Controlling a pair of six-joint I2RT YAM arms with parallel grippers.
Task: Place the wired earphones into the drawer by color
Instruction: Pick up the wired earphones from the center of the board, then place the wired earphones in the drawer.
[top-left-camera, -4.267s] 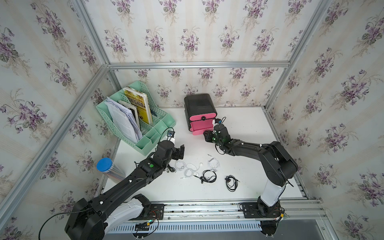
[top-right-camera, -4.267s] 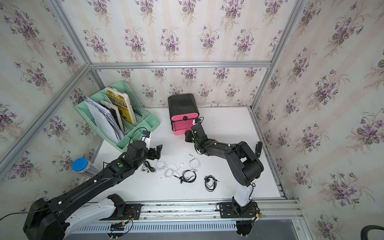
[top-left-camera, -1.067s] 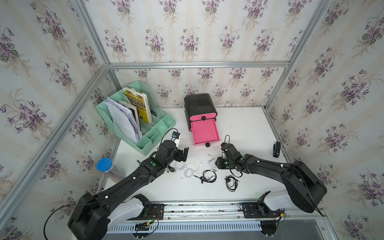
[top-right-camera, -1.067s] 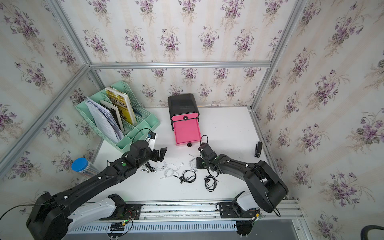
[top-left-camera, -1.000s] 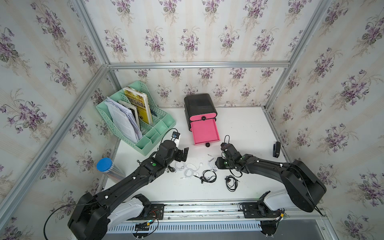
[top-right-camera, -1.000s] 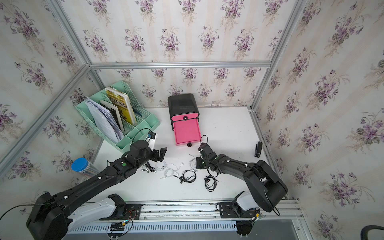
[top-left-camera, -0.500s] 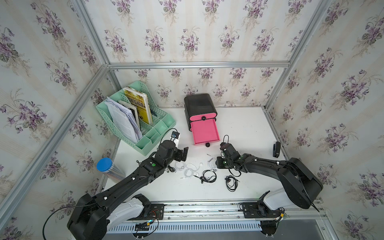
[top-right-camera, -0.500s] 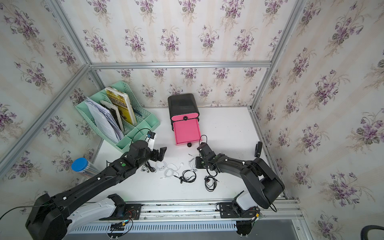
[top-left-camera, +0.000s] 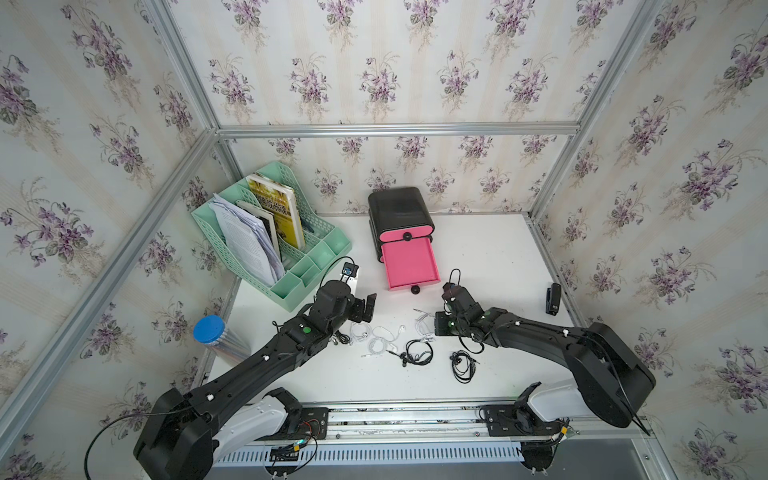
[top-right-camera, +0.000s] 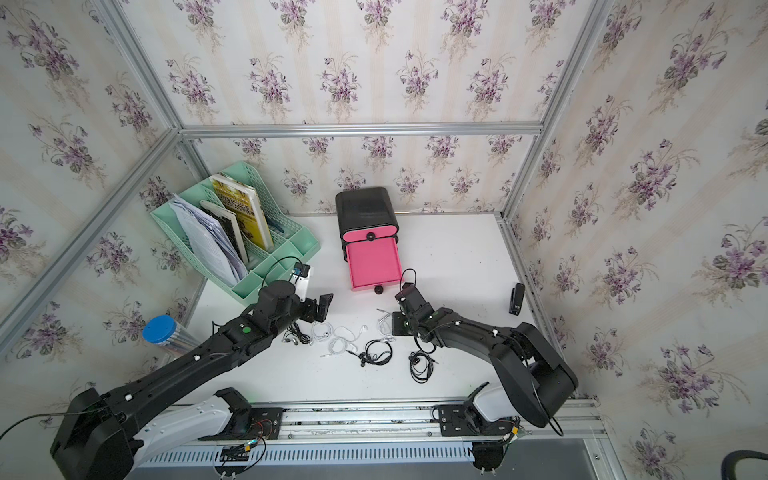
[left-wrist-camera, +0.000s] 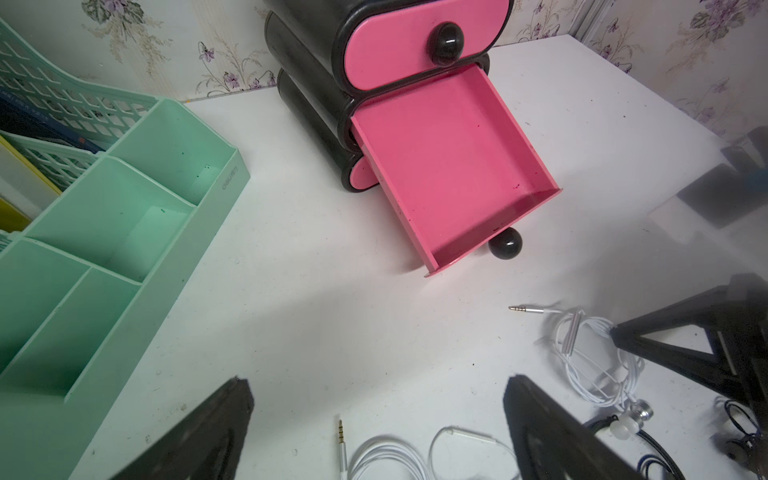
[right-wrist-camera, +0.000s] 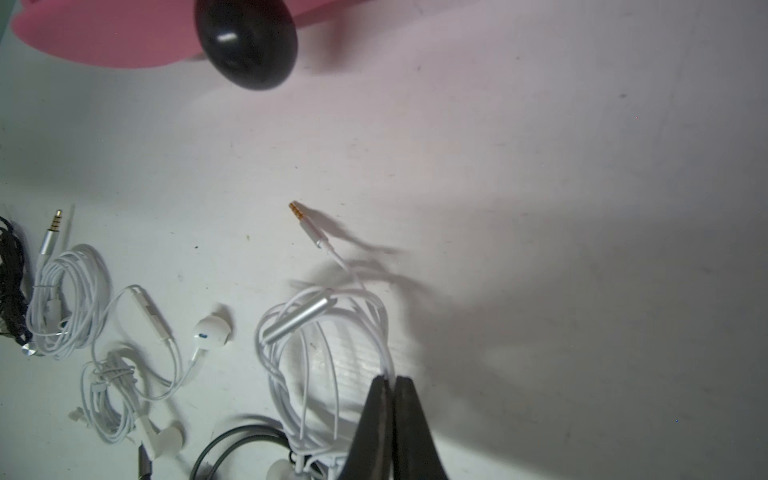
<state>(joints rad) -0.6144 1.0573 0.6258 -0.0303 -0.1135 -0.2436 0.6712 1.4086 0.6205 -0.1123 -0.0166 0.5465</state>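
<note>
The black drawer unit has its middle pink drawer (top-left-camera: 409, 266) pulled out, and that drawer is empty. Wired earphones lie in front of it on the white table. My right gripper (right-wrist-camera: 390, 380) is shut on the cable of a white coiled bundle (right-wrist-camera: 324, 332), which both top views show (top-left-camera: 424, 322) (top-right-camera: 384, 324). My left gripper (left-wrist-camera: 378, 386) hangs open over other white bundles (top-left-camera: 380, 336) and holds nothing. Black bundles (top-left-camera: 417, 355) (top-left-camera: 463, 365) lie nearer the front edge.
A green file organizer (top-left-camera: 291, 257) with books and papers stands at the back left. A blue-lidded container (top-left-camera: 210, 330) sits on the table by its left edge. A small black stapler (top-left-camera: 552, 299) lies at the right edge. The open drawer's black knob (right-wrist-camera: 247, 41) is close to my right gripper.
My right gripper's jaws have closed onto the white cable during the last second. Earlier, that arm came from the drawer, now pulled open, to the earphones. The left arm has hardly moved.
</note>
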